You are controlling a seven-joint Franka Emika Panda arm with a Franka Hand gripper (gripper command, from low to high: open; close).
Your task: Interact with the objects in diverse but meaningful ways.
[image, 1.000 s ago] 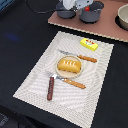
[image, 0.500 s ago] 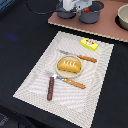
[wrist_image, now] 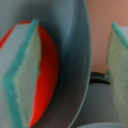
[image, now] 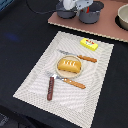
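Observation:
In the exterior view my gripper [image: 75, 5] hangs at the far edge over two grey-blue pots [image: 91, 13]. In the wrist view its jaws stand part open [wrist_image: 70, 70]. One finger pad [wrist_image: 22, 70] is inside a pot beside the red tomato [wrist_image: 48, 70]. The other finger pad [wrist_image: 119, 70] is outside the grey pot wall [wrist_image: 76, 45]. The golden bread loaf [image: 69, 65] lies on the tan plate [image: 70, 75]. Orange-handled cutlery [image: 82, 57] lies on either side of it. The brown knife handle [image: 50, 88] and the yellow packet [image: 89, 44] lie on the mat.
A striped placemat [image: 35, 85] lies on the dark table. The pots stand on a brown board [image: 102, 29] at the back. A cream bowl [image: 123, 17] is at the exterior view's right edge.

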